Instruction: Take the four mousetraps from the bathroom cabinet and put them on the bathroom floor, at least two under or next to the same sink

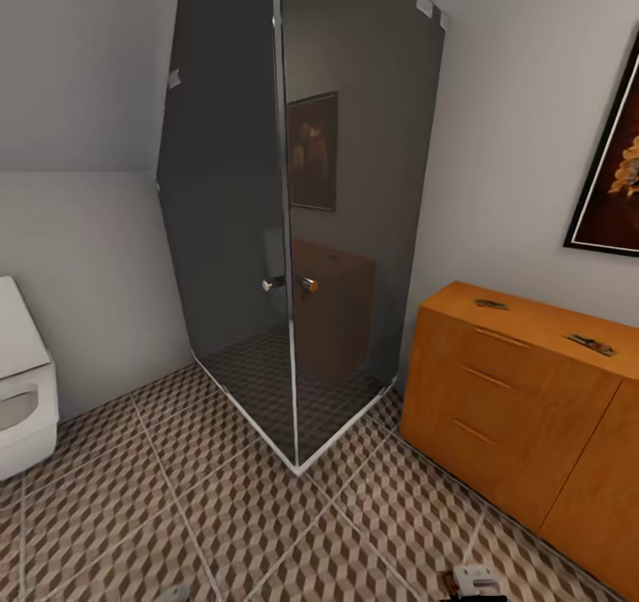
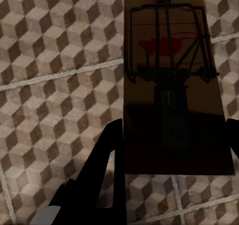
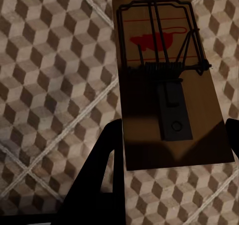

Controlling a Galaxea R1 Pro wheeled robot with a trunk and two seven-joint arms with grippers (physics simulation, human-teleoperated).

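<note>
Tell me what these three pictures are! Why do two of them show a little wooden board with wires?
They come from a robot with two arms, inside a computer-made bathroom. The big picture is from its head: you see a dark glass shower, a white toilet and an orange cabinet with two mousetraps on top. The other two pictures come from cameras near each claw. The left claw grips one mousetrap between its dark fingers, and the right claw grips another mousetrap. Behind them is the patterned floor.
</note>
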